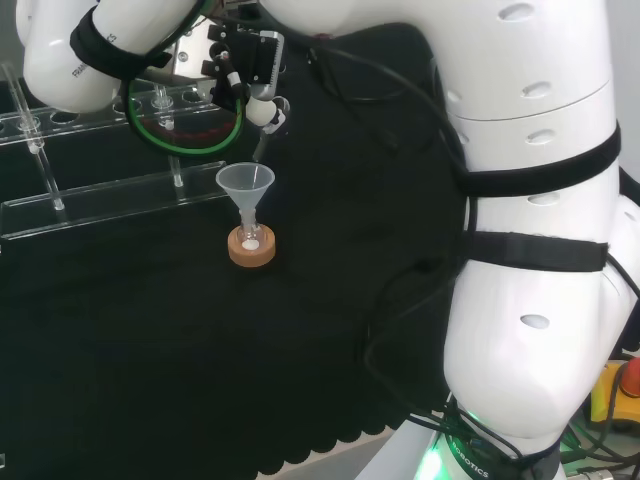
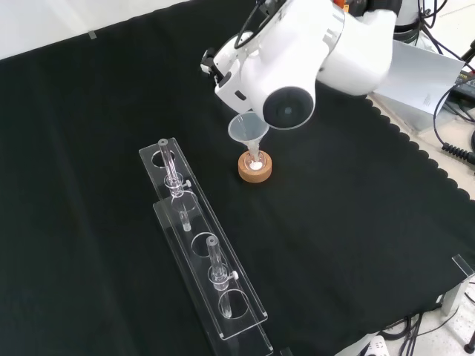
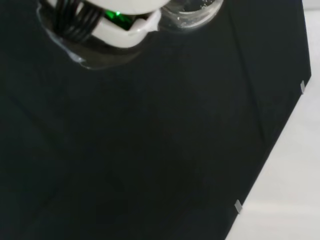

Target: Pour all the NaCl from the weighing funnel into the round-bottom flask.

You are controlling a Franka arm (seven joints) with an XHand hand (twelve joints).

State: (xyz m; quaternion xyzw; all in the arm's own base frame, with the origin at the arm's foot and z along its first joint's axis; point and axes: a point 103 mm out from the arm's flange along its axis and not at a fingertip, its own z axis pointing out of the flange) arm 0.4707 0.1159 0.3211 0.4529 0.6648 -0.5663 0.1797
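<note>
While the hand point(image 1: 255, 75), its grip unreadable, hangs just above the plastic funnel point(image 1: 245, 185) seated in the flask on the cork ring point(image 1: 251, 248) at mid-desk, any sideways drift could spill NaCl past the funnel's rim or topple it.

Funnel point(image 1: 245, 184) upright in flask on cork ring

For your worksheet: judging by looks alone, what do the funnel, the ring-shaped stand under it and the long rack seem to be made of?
Funnel: probably translucent plastic; it looks milky and matte rather than glass-clear.
Stand: likely cork; tan, dull, slightly grainy ring.
Rack: seemingly clear acrylic; flat see-through plates with bright edges and round holes.
</note>
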